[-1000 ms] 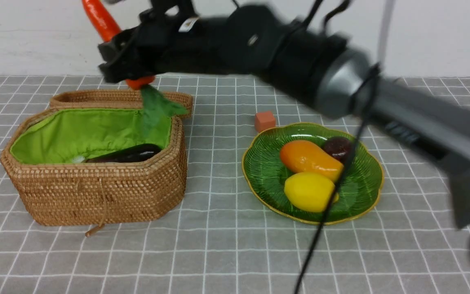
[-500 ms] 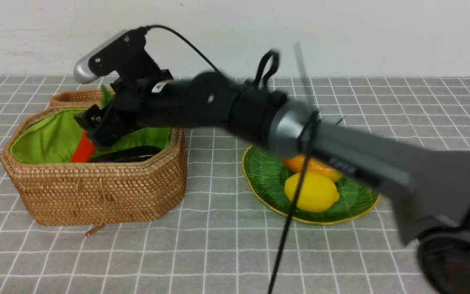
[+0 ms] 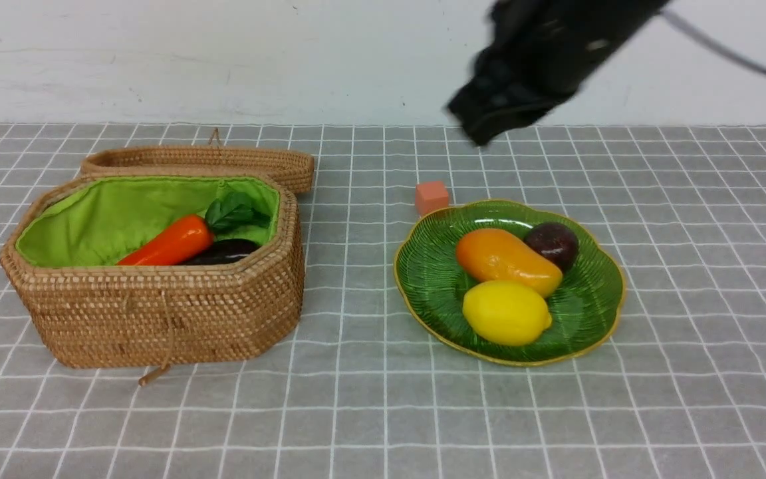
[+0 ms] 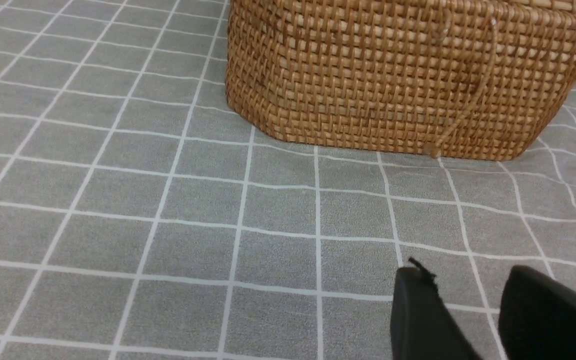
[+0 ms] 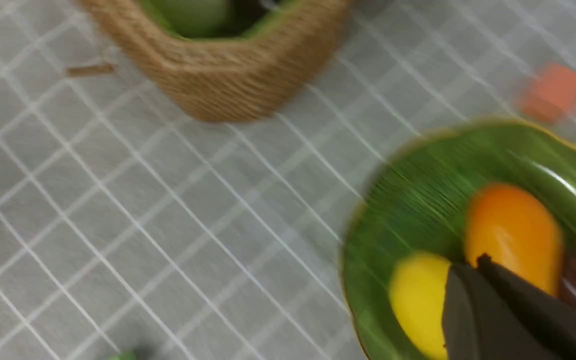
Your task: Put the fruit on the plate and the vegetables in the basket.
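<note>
Carrot (image 3: pixel 169 245) in basket (image 3: pixel 157 313) (front view only).

The eggplant (image 3: pixel 223 251) lies mostly hidden behind the basket (image 3: pixel 157 313) wall, and the right pincer (image 3: pixel 489 123) is motion-blurred.

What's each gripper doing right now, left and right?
Left gripper: jaws apart, holding nothing, low over the tablecloth.
Right gripper: jaws together, empty, above the plate.

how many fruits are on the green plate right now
3: the mango mid-plate, the lemon at its near edge, the maroon fruit at the back right of the plate.
</note>
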